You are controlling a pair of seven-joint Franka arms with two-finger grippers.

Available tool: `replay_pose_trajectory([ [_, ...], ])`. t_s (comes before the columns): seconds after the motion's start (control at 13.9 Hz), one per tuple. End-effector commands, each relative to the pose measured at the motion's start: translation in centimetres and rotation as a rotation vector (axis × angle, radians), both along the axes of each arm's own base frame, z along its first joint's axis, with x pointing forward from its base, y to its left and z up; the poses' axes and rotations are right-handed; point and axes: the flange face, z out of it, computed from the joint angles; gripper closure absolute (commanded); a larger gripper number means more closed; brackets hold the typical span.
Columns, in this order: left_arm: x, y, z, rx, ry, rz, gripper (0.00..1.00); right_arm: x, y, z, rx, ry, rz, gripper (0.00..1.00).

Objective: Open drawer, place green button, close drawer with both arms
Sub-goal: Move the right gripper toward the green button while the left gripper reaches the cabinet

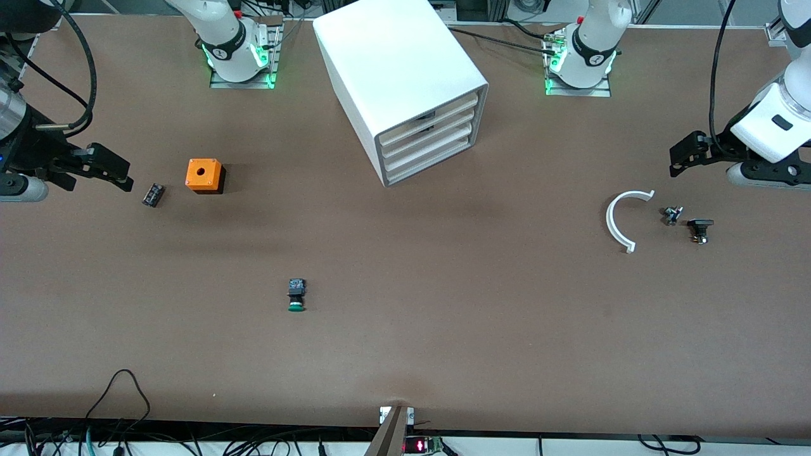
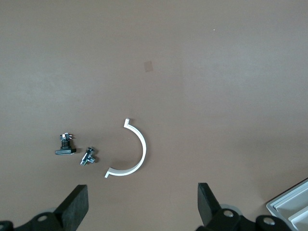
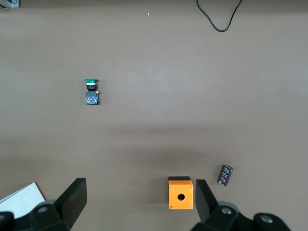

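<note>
Button: the small push-button with black blocky body and round green cap (image 1: pixel 296 296) lies on its side on the brown table (image 1: pixel 443 316), alone, nearer to the front camera than all other things; its green cap points toward that camera. It shows also in the right wrist view (image 3: pixel 91 91).
Drawer unit: the white cabinet with four cream drawers (image 1: pixel 405 82) stands between the two arm bases, turned at an angle; all drawers are closed.
Left gripper: the black two-finger gripper of the left arm (image 1: pixel 679 158) hangs in the air at the left arm's end of the table, above the table surface; the fingers (image 2: pixel 77 204) stand wide apart and grasp nothing.
Right gripper: the black gripper of the right arm (image 1: pixel 117 174) hangs over the right arm's end of the table, near the small black ribbed block (image 1: pixel 153 194); its fingers (image 3: pixel 74 197) are spread and empty.
Orange cube: the orange cube with a round hole on top (image 1: pixel 204 175) stands just beside the ribbed block.
White arc: a white half-ring of plastic (image 1: pixel 621 218) lies near the left gripper.
Small parts: a little metal fitting (image 1: pixel 672 215) and a small black part (image 1: pixel 700 228) lie beside the arc, toward the left arm's end.
</note>
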Motion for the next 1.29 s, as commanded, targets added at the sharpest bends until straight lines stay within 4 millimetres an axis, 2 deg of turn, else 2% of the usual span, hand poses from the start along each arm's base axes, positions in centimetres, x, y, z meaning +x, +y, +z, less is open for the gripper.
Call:
replay_pose_trajectory([
  [0.0,0.4,0.1,0.6,-0.006,-0.006,-0.025,0.00,-0.7,0.1,1.0,0.002,-0.007,-0.020,0.00],
  [0.43,0.3,0.0,0.6,-0.006,-0.003,-0.025,0.00,-0.6,0.7,0.1,0.011,0.017,-0.026,0.00],
  [0.5,0.4,0.1,0.6,-0.006,-0.003,-0.023,0.00,-0.4,0.9,-0.7,0.012,0.022,-0.024,0.00],
  [0.72,0.4,0.0,0.6,-0.006,-0.003,-0.026,0.00,0.4,1.8,-3.6,0.007,0.046,0.001,0.00],
  [0.93,0.4,0.0,0.6,-0.006,-0.003,-0.025,0.00,0.9,4.3,-6.9,0.006,0.070,0.029,0.00],
  [1.22,0.5,-0.4,0.1,-0.019,0.006,-0.028,0.00,2.9,7.0,-12.2,0.015,0.067,0.067,0.00],
])
